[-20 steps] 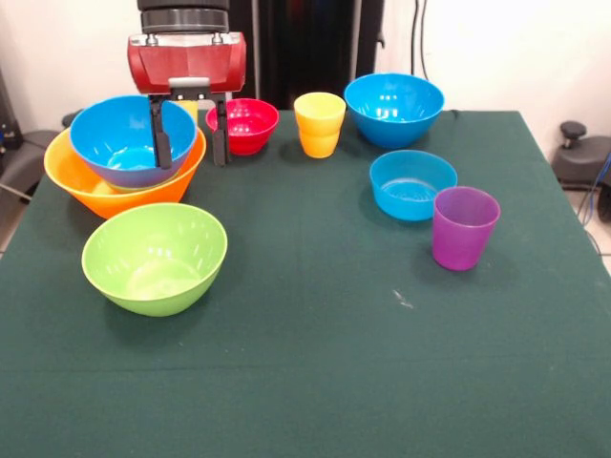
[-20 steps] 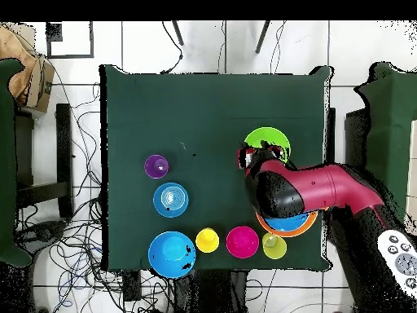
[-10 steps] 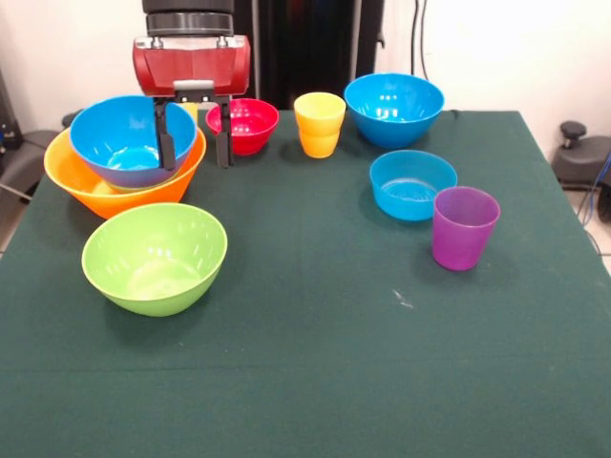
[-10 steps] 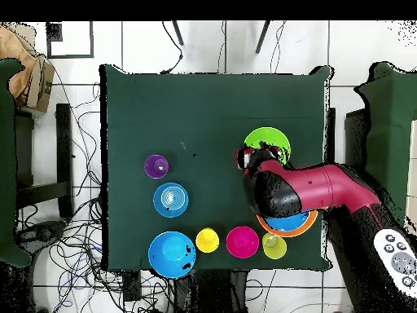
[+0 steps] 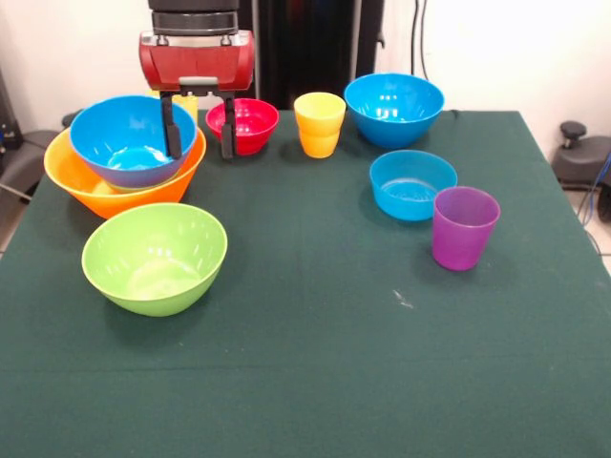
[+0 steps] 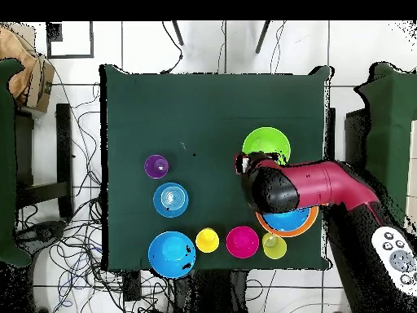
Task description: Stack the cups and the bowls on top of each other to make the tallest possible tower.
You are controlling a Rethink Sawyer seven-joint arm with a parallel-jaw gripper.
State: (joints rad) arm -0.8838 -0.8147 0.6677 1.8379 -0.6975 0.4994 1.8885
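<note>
Table (image 5: 315, 382) cloth in dark green is seen under every item. The tower (image 5: 124, 157) stands at the left of the front view: a huge orange-yellow bowl (image 5: 95, 196) with a large blue bowl (image 5: 129, 138) nested inside it. Just in front of it, apart from it, a large lime green bowl (image 5: 155, 258) rests upright on the cloth. A second large blue bowl (image 5: 393, 109) is placed at the far side, towards the right. A shallow blue bowl (image 5: 412, 184) lies nearer the camera from that one, and a translucent purple cup (image 5: 465, 227) is set just beside it, upright. A yellow cup (image 5: 319, 124) stands upright between the far blue bowl and a small red bowl (image 5: 243, 124). A second yellow cup (image 6: 274, 246) is shown in the overhead view next to the red bowl, close to the orange-yellow bowl's rim; in the front view it is largely hidden behind the arm.

The red and black arm is seen coming down over the tower's right side. The gripper (image 5: 200, 122) is held with its two black fingers (image 5: 173, 129) apart, high above the lime green bowl's far rim, near the gap between that bowl and the tower. Nothing is clasped between them.
</note>
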